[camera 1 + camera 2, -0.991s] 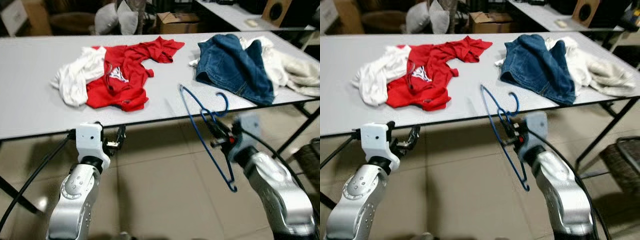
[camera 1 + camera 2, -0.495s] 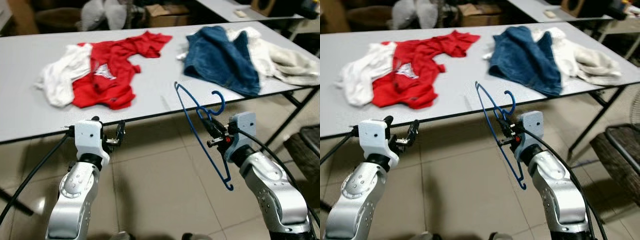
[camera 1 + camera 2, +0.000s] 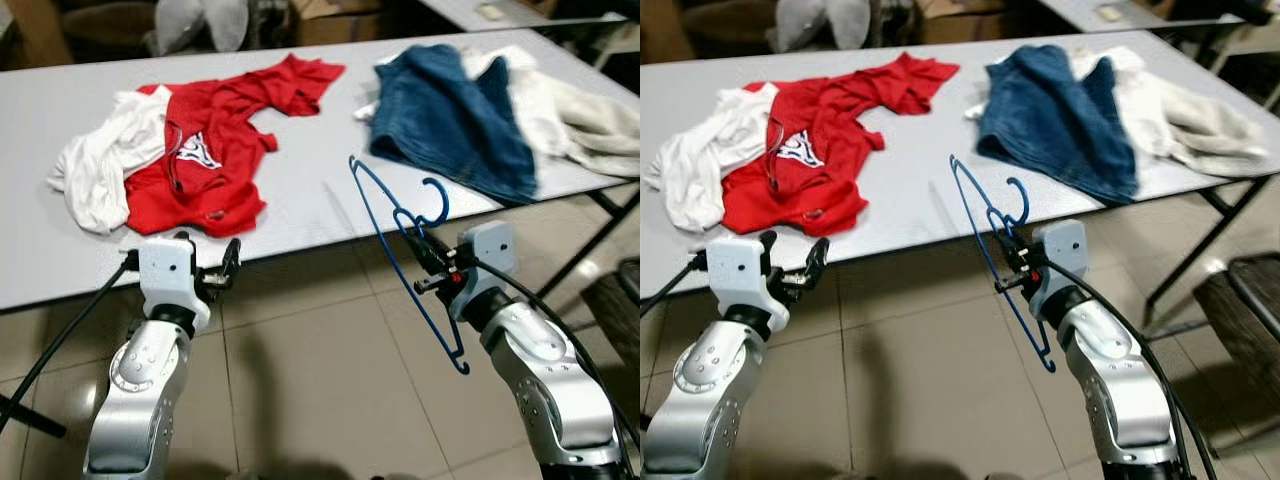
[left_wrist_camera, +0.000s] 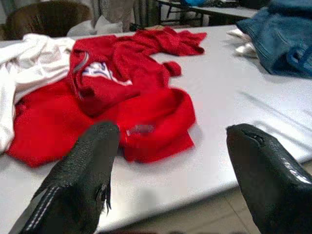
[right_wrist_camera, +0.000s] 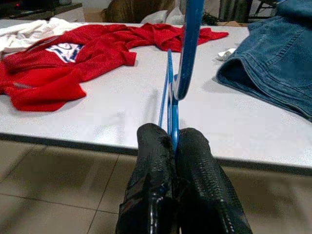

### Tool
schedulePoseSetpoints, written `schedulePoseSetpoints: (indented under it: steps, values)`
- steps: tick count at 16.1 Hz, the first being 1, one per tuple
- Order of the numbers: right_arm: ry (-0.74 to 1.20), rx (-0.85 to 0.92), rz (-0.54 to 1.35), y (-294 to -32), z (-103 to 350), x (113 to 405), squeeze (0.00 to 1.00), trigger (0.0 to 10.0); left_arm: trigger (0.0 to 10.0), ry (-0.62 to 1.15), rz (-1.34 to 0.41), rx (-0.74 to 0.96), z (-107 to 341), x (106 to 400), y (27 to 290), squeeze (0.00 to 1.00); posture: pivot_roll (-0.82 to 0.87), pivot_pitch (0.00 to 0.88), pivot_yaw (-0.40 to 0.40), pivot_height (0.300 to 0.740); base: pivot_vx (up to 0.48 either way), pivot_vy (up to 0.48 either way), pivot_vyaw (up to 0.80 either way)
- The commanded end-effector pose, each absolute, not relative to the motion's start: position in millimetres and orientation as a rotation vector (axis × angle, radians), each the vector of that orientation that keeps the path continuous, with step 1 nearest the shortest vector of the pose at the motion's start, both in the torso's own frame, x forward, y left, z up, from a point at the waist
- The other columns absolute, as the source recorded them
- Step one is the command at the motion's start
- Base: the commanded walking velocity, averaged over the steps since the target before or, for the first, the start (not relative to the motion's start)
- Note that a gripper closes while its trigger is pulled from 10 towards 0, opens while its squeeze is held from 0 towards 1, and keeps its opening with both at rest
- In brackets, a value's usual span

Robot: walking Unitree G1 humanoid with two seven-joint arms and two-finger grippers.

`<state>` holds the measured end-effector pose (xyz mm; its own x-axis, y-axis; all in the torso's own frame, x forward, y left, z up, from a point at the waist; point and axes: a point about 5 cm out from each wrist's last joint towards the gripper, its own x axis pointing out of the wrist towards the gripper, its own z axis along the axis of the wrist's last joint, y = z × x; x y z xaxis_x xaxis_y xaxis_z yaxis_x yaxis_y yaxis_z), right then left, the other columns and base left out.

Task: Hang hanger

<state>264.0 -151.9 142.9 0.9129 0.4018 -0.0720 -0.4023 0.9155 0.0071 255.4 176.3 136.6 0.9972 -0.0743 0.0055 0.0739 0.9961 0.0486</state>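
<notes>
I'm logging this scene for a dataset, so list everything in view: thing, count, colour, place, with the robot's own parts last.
hanger: one, blue, held in the air at the table's near edge.
red shirt: one, red with a white print, crumpled on the table's left half.
white garment: one, white, against the red shirt's left side.
jeans: one, blue denim, on the table's right half.
cream garment: one, off-white, right of the jeans.
table: one, grey top, across the view.
left gripper: fingers open, holding nothing, at the table's near edge.
right gripper: shut on the hanger.
</notes>
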Motion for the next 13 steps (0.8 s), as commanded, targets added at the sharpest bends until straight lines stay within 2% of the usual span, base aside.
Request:
schedulePoseSetpoints:
  steps: [1, 7, 13]
  values:
    - [0.061, -0.009, 0.414, -153.2, 143.9, 264.4, 0.0, 10.0, 10.0, -0.009, -0.081, 0.05, 136.6, 254.9, 175.3, 0.0, -0.08, 0.057, -0.011, 0.74, 0.371, 0.0, 0.0]
    - [0.056, -0.009, 0.43, -148.7, 142.8, 266.6, 0.0, 10.0, 10.0, -0.003, -0.09, 0.06, 136.0, 254.4, 176.2, 0.0, -0.07, 0.06, -0.012, 0.74, 0.372, 0.0, 0.0]
    - [0.049, -0.006, 0.426, -150.5, 143.5, 265.2, 0.0, 10.0, 10.0, 0.003, -0.112, 0.066, 134.8, 258.9, 173.5, 0.0, -0.09, 0.057, 0.019, 0.74, 0.368, 0.0, 0.0]
